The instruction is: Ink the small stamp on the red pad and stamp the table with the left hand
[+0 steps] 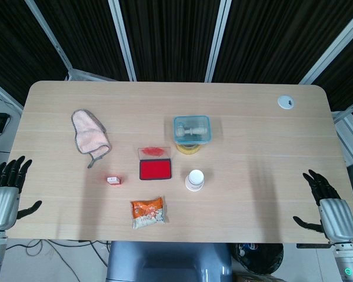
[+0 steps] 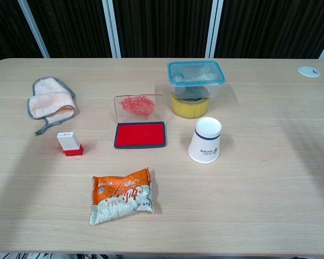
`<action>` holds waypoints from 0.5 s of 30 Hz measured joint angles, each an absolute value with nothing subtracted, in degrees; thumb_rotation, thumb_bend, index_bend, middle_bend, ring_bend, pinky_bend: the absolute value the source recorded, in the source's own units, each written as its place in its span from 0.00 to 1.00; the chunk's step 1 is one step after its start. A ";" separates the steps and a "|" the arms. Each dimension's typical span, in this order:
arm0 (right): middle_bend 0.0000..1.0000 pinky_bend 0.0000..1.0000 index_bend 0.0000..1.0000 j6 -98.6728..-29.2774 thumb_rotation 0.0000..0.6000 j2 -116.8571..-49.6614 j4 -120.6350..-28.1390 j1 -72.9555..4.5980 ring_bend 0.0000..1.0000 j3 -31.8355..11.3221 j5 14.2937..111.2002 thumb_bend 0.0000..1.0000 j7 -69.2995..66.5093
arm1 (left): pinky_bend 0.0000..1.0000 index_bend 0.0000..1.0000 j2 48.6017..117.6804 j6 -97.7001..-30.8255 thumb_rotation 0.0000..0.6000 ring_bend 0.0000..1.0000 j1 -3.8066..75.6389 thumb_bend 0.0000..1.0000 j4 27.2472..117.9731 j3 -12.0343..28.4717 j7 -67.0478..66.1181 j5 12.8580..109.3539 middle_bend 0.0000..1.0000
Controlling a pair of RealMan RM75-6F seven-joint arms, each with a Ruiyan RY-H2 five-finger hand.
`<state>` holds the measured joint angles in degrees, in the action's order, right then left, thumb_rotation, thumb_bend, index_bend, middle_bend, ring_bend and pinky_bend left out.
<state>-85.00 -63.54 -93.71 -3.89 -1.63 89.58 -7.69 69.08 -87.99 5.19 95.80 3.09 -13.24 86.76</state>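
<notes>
The small stamp [image 1: 113, 180] [image 2: 70, 143], white with a red base, stands upright on the table left of the red ink pad [image 1: 155, 170] [image 2: 141, 134]. The pad's clear lid [image 2: 139, 106], smeared red, stands open behind it. My left hand [image 1: 6, 190] hovers at the table's left front edge, fingers spread and empty, well away from the stamp. At the right front edge my right hand [image 1: 328, 205] is likewise spread and empty. Neither hand appears in the chest view.
A pink cloth [image 1: 89, 136] [image 2: 50, 103] lies at the left. A lidded clear box on a yellow tape roll [image 1: 192, 132] [image 2: 195, 88] stands behind the pad, a white paper cup [image 1: 195, 180] [image 2: 206, 140] to its right, and a snack packet [image 1: 147, 212] [image 2: 121, 195] lies in front.
</notes>
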 measured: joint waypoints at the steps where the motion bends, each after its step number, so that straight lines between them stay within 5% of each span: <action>1: 0.00 0.18 0.00 -85.01 1.00 -63.54 -93.71 -3.88 0.00 -1.64 89.58 0.13 -7.70 | 0.01 0.00 69.07 -87.95 1.00 0.00 5.20 0.02 95.79 3.09 -13.30 86.73 0.00; 15: 0.00 0.18 0.00 -85.07 1.00 -63.71 -93.76 -3.89 0.00 -1.77 89.32 0.13 -7.69 | 0.01 0.00 69.08 -87.29 1.00 0.00 5.37 0.02 95.90 3.16 -13.37 86.19 0.00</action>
